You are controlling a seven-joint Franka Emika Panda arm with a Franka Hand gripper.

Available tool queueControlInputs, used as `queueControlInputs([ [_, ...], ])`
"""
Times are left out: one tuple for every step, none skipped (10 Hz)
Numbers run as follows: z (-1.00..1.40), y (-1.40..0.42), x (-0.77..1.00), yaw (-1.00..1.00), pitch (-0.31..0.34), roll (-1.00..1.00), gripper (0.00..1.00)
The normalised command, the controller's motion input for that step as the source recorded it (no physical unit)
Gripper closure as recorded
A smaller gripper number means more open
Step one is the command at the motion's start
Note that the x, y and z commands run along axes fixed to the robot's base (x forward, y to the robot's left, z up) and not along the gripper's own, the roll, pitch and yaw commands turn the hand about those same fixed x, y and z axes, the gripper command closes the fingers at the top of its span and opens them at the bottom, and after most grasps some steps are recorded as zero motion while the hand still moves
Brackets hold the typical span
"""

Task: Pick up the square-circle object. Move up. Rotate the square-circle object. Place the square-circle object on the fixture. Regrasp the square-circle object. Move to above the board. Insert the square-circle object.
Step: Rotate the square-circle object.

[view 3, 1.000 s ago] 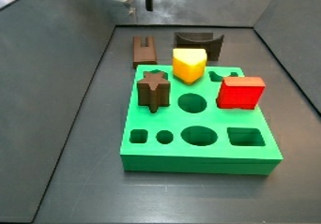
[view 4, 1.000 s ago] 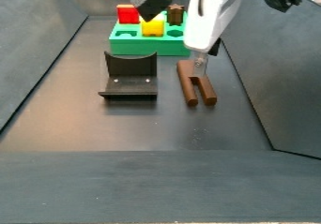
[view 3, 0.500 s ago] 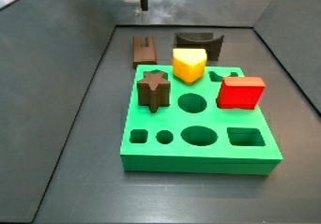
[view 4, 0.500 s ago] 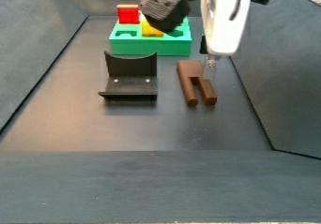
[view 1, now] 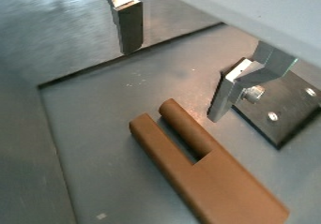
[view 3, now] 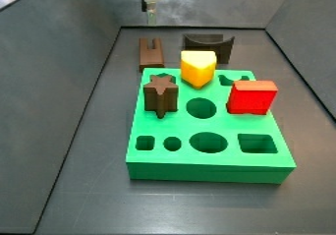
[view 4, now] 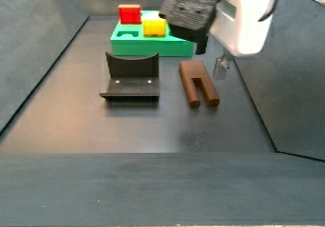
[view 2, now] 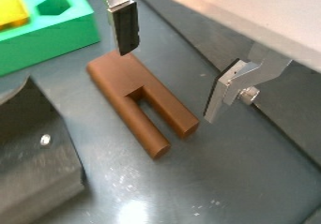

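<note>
square-circle object [view 4: 199,84] flat, lengthwise toward board [view 4: 152,45], under empty, spread gripper [view 2: 175,64]

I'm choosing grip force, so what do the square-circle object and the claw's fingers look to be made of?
The square-circle object looks like matte reddish-brown plastic, possibly printed: uniform colour, no shine. The open claw hangs above it; its fingers look like brushed metal plates, silver and reflective, with dark pads.

On my screens I saw a dark grey matte floor [view 4: 140,126] that carried a soft, dull shine from the light. Plain grey side walls [view 3: 53,42] sloped up from it on both sides, and a back wall [view 3: 210,5] closed the far end
</note>
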Motion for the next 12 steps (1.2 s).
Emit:
queueControlInputs([
  [-0.03,0.0,0.03,1.0,-0.009,0.0,0.0],
  [-0.03,0.0,0.03,1.0,-0.01,0.0,0.0],
  [-0.03,0.0,0.03,1.0,-0.01,0.0,0.0],
  [-0.03,0.0,0.03,1.0,-0.011,0.0,0.0],
  [-0.03,0.0,0.03,1.0,-0.012,0.0,0.0],
  [-0.03,0.0,0.03,1.0,-0.012,0.0,0.0],
  [-0.03,0.0,0.03,1.0,-0.014,0.0,0.0],
  [-0.03,0.0,0.03,1.0,-0.015,0.0,0.0],
  [-0.03,0.0,0.03,1.0,-0.016,0.01,0.0],
  [-0.03,0.0,0.03,1.0,-0.017,0.01,0.0],
  [-0.03,0.0,0.03,1.0,-0.02,0.01,0.0],
  [-0.03,0.0,0.03,1.0,-0.023,0.01,0.0],
])
